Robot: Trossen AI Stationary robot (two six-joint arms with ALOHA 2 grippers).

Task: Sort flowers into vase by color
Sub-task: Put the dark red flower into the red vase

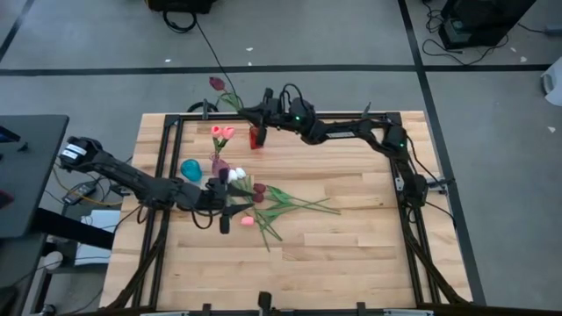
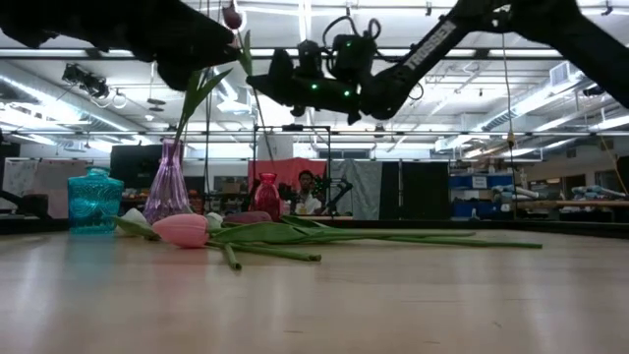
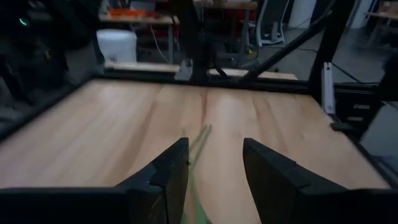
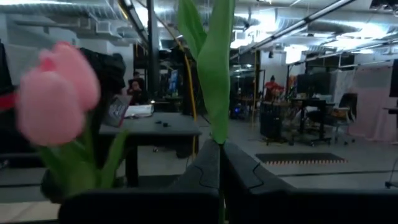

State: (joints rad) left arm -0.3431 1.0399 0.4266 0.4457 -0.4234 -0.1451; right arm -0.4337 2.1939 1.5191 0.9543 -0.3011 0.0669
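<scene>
My right gripper [image 1: 251, 110] is at the table's far edge, shut on a maroon flower [image 1: 217, 83] whose head [image 2: 232, 15] is high above the table. Two pink flowers [image 1: 222, 132] stand in a purple vase [image 1: 218, 164]. A red vase [image 1: 255, 138] and a teal vase [image 1: 190, 168] stand near it. White flowers [image 1: 234, 174] and pink and maroon flowers [image 1: 263, 204] lie in a heap at the table's middle. My left gripper [image 1: 235, 204] is over the heap, open. Its fingers point nearly level, well above the table. My right gripper pinches the maroon flower's green stem [image 4: 219, 134], where a leaf grows from it, between its two shut fingers. The fingers point toward the table's left side, a little upward. The flower is lifted clear. Its leaf [image 4: 214, 62] and its head rise above the fingers.
A black frame [image 1: 167, 132] runs around the wooden table top. The near half of the table [image 1: 334, 263] is bare wood. Beyond the far edge there are room furniture, cables and people at desks.
</scene>
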